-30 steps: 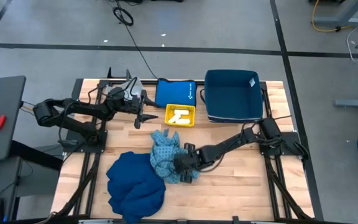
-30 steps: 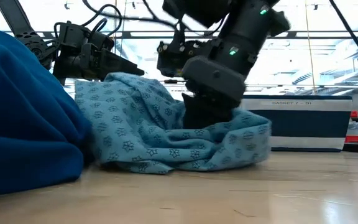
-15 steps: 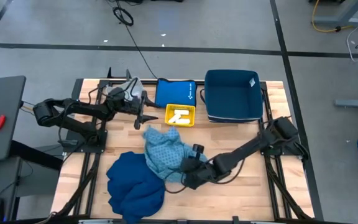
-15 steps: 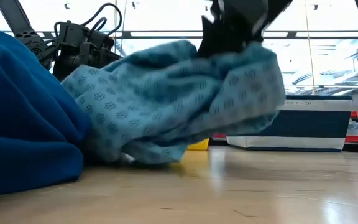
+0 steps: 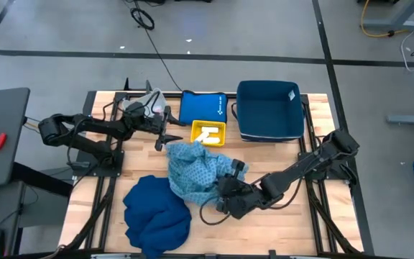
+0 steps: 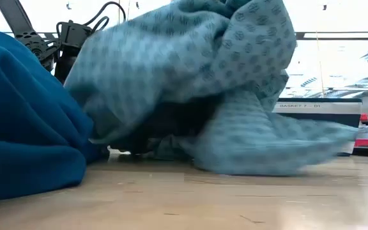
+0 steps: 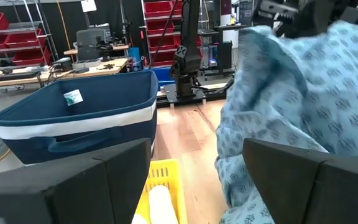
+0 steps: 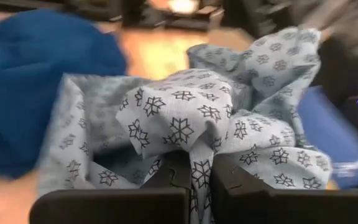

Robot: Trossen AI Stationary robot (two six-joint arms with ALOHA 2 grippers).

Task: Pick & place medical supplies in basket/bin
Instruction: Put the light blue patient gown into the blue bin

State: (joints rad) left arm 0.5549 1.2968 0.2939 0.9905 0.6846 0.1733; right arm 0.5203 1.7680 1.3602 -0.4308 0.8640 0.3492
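At the near edge of the table the plain dark-blue cloth lay heaped on the left, untouched. Just beyond it, near the middle, the right gripper had its jaws clamped on a fold of the patterned light-blue cloth, which the right wrist view showed pinched between the two fingers. In the low view the fabric hung lifted, its hem trailing close to the wood. The step in hand looked like lifting this cloth and letting it fall open on the table, and doing it well probably meant raising the bundle high enough for the trailing hem to clear the wood, then releasing it where it could spread without snagging the dark-blue heap. Farther back sat a small yellow tray holding what seemed to be white rolls, with the flat blue pouch just beyond it. The left gripper hovered beside the tray's left, jaws apart and holding nothing. At the far right stood the dark-blue bin, and nothing showed inside it.
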